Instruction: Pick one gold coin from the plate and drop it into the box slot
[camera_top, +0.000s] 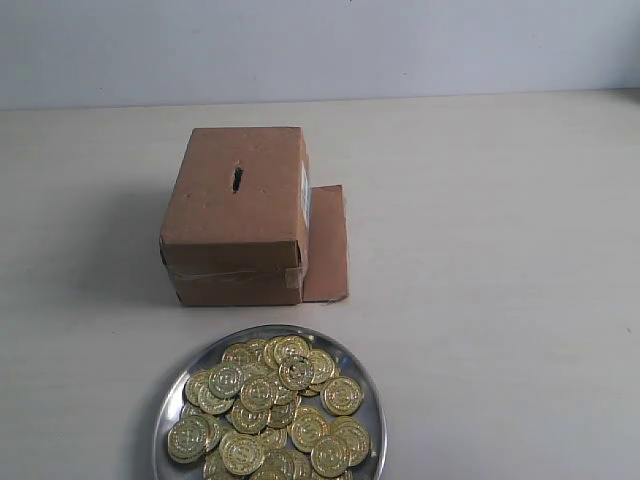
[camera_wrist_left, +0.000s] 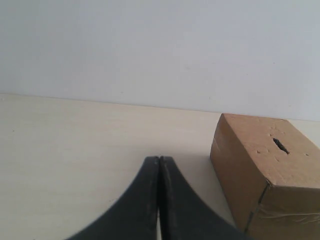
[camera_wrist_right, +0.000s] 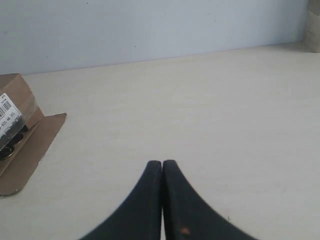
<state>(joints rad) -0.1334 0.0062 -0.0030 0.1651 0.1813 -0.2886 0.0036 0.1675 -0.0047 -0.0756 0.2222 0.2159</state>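
Note:
A round silver plate (camera_top: 366, 385) at the near edge of the exterior view holds a heap of several gold coins (camera_top: 272, 410). Behind it stands the brown cardboard box (camera_top: 240, 215) with a dark slot (camera_top: 238, 179) in its top and a loose flap (camera_top: 327, 243) lying flat on its right. Neither arm shows in the exterior view. My left gripper (camera_wrist_left: 159, 159) is shut and empty over bare table, with the box (camera_wrist_left: 265, 175) and its slot (camera_wrist_left: 281, 145) off to one side. My right gripper (camera_wrist_right: 162, 163) is shut and empty too, with the box's labelled side (camera_wrist_right: 12, 112) and flap (camera_wrist_right: 31, 152) some way off.
The pale tabletop (camera_top: 500, 250) runs back to a plain light wall (camera_top: 320, 45). A small pale object (camera_wrist_right: 314, 30) shows at the table's far corner in the right wrist view.

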